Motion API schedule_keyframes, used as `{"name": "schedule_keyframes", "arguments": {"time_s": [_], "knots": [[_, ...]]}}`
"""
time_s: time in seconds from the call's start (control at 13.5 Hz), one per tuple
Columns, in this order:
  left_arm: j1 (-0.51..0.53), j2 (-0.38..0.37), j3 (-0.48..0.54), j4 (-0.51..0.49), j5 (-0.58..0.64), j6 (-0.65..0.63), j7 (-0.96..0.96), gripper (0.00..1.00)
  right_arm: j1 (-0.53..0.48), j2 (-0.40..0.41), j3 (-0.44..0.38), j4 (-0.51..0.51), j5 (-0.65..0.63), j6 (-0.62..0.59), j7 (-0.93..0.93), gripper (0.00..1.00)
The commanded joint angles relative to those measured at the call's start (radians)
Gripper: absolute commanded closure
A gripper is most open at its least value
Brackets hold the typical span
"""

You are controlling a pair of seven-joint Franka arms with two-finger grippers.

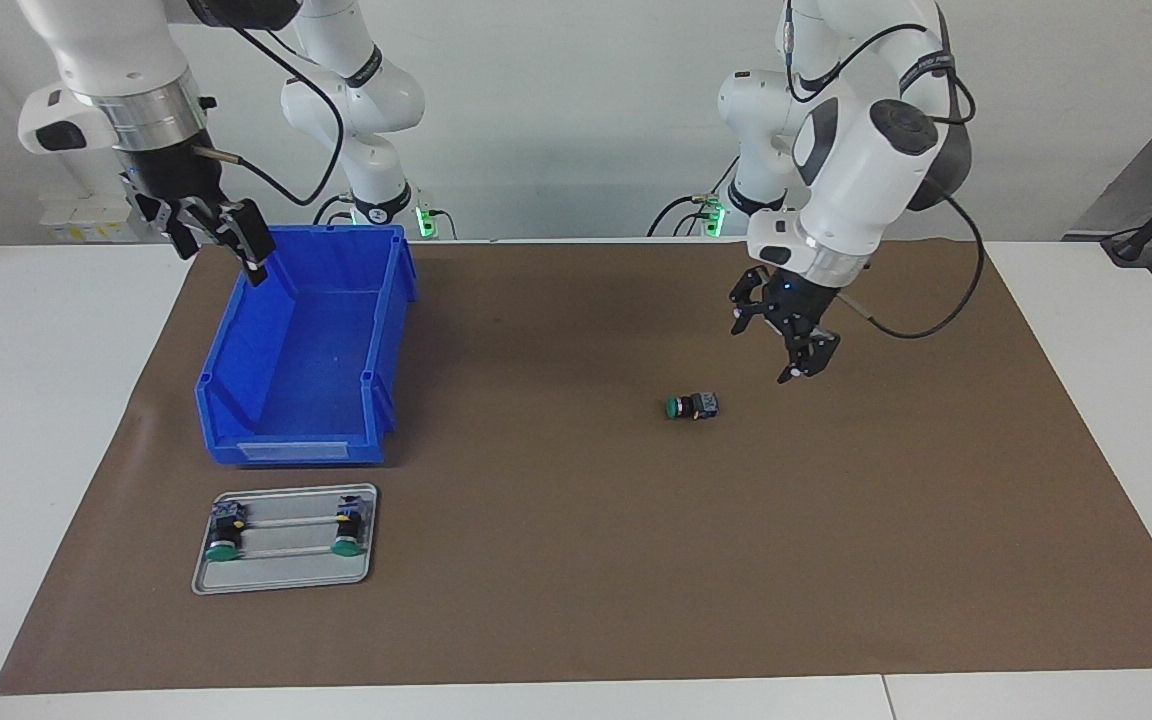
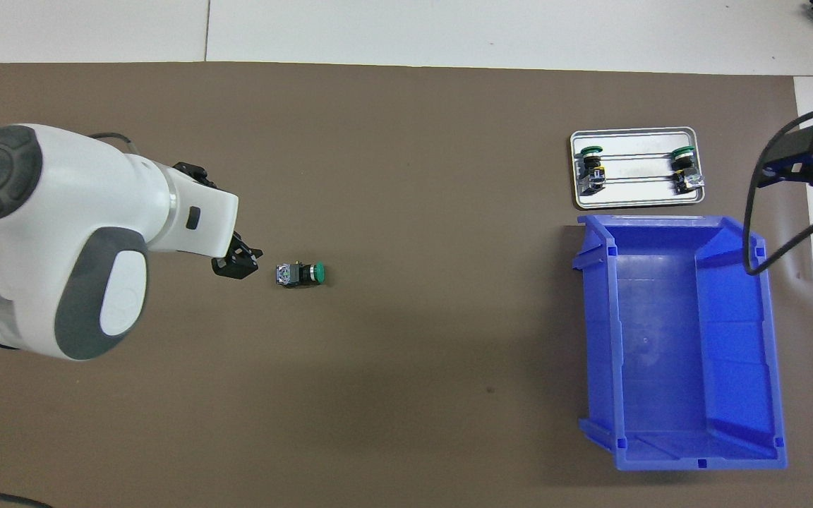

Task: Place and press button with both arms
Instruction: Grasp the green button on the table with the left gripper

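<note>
The button (image 1: 692, 406) (image 2: 300, 274) lies on its side on the brown mat, its green cap pointing toward the right arm's end of the table. My left gripper (image 1: 774, 346) (image 2: 236, 262) hangs open well above the mat beside the button's blue-grey rear block, not touching it. My right gripper (image 1: 219, 248) (image 2: 798, 162) is open and holds nothing, raised over the rim of the blue bin (image 1: 281, 450) (image 2: 675, 339) on the side at the right arm's end.
A metal tray (image 1: 286, 572) (image 2: 632, 199) lies on the mat just farther from the robots than the bin. Two more green-capped buttons (image 1: 224, 540) (image 1: 346, 533) sit at its ends. White table borders the mat.
</note>
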Motion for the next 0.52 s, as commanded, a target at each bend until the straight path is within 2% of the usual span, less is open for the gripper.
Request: {"name": "schedule_keyframes", "arguments": {"time_s": [0.0, 0.15, 0.3, 0.44], "knots": [[-0.027, 0.020, 0.019, -0.044, -0.014, 0.099, 0.133, 0.00, 0.003, -0.040, -0.055, -0.077, 0.024, 0.008, -0.197, 0.00], [-0.027, 0.023, 0.019, -0.047, -0.013, 0.099, 0.206, 0.00, 0.014, -0.060, -0.072, -0.124, 0.023, 0.035, -0.264, 0.00], [-0.027, 0.030, 0.019, -0.062, -0.013, 0.099, 0.263, 0.00, 0.022, -0.141, -0.072, -0.267, 0.001, 0.066, -0.269, 0.00], [-0.027, 0.036, 0.019, -0.084, -0.013, 0.106, 0.297, 0.00, 0.022, -0.152, -0.072, -0.286, 0.000, 0.115, -0.286, 0.00]]}}
